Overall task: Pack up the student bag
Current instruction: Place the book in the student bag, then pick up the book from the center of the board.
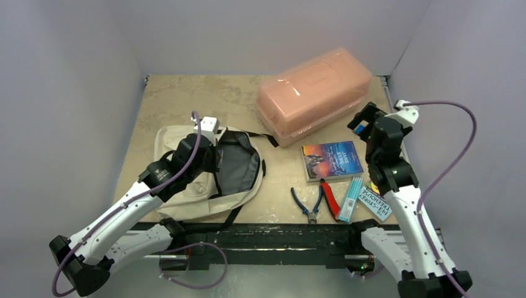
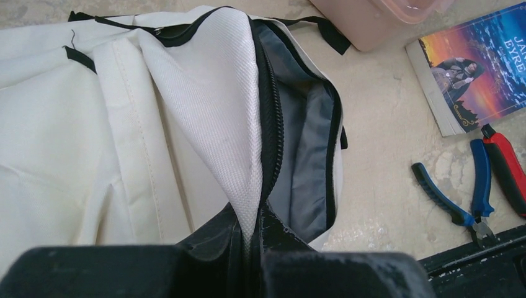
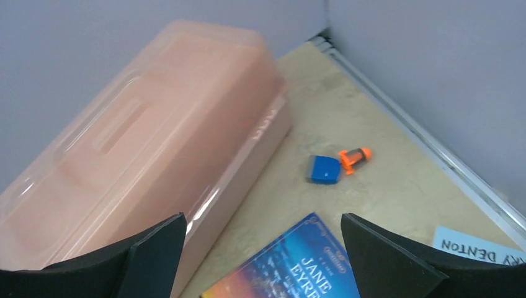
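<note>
The student bag, held open on the left half of the table.
The left gripper is pinched tight on the bag's cream flap beside the black zip; only grey lining shows in the gaping mouth. The right gripper hangs with jaws spread wide, holding nothing, above the Jane Eyre paperback, just beside the lidded translucent pink box, whose contents cannot be made out.

Bright, even light, soft shadows; left pincer blurred (too near).
</note>
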Robot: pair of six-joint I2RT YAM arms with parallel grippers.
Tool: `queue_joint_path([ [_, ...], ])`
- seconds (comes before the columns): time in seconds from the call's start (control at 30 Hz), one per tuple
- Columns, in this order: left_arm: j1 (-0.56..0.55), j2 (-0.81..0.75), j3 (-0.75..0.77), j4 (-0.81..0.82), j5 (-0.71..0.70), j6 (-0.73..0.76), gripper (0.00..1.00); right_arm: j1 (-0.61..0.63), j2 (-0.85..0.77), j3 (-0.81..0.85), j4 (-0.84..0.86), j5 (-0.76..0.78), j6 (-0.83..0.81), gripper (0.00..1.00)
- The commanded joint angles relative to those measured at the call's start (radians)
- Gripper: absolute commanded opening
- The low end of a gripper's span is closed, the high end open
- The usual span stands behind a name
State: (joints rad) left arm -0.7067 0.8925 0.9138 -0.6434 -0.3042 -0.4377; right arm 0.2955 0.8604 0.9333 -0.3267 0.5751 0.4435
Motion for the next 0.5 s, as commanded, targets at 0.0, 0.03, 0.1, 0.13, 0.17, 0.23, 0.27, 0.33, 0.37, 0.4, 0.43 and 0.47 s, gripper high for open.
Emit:
queue_joint_path([
  [0.0,0.005,-0.016,0.005,0.063,0.057,-0.017,0.01,-0.29,0.077,-0.058,-0.058,-0.248,0.158,0.99],
  [0.03,0.005,-0.016,0.004,0.065,0.063,-0.018,0.01,-0.373,0.111,-0.076,-0.07,-0.348,0.177,0.99],
  [0.1,0.005,-0.015,0.005,0.064,0.074,-0.017,0.01,-0.577,0.168,-0.161,-0.044,-0.547,0.195,0.99],
  [0.13,0.006,-0.015,0.007,0.063,0.08,-0.016,0.01,-0.649,0.202,-0.199,-0.017,-0.65,0.209,0.99],
  [0.17,0.004,-0.017,0.008,0.063,0.09,-0.014,0.03,-0.708,0.228,-0.236,0.02,-0.727,0.214,0.98],
  [0.23,0.006,-0.024,0.012,0.06,0.111,-0.007,0.13,-0.76,0.285,-0.271,0.042,-0.812,0.201,0.97],
  [0.27,0.005,-0.029,0.017,0.059,0.122,-0.001,0.2,-0.762,0.313,-0.277,0.056,-0.831,0.181,0.97],
  [0.33,0.004,-0.044,0.028,0.058,0.145,0.008,0.34,-0.762,0.368,-0.29,0.085,-0.862,0.159,0.95],
  [0.37,0.005,-0.054,0.032,0.06,0.155,0.015,0.4,-0.762,0.397,-0.296,0.097,-0.871,0.153,0.94],
  [0.4,0.005,-0.058,0.04,0.062,0.17,0.019,0.46,-0.762,0.424,-0.302,0.114,-0.871,0.139,0.94],
  [0.43,0.005,-0.064,0.049,0.066,0.185,0.026,0.52,-0.763,0.454,-0.305,0.126,-0.874,0.127,0.92],
  [0.47,0.004,-0.067,0.059,0.072,0.206,0.035,0.56,-0.762,0.481,-0.302,0.13,-0.876,0.111,0.89],
])
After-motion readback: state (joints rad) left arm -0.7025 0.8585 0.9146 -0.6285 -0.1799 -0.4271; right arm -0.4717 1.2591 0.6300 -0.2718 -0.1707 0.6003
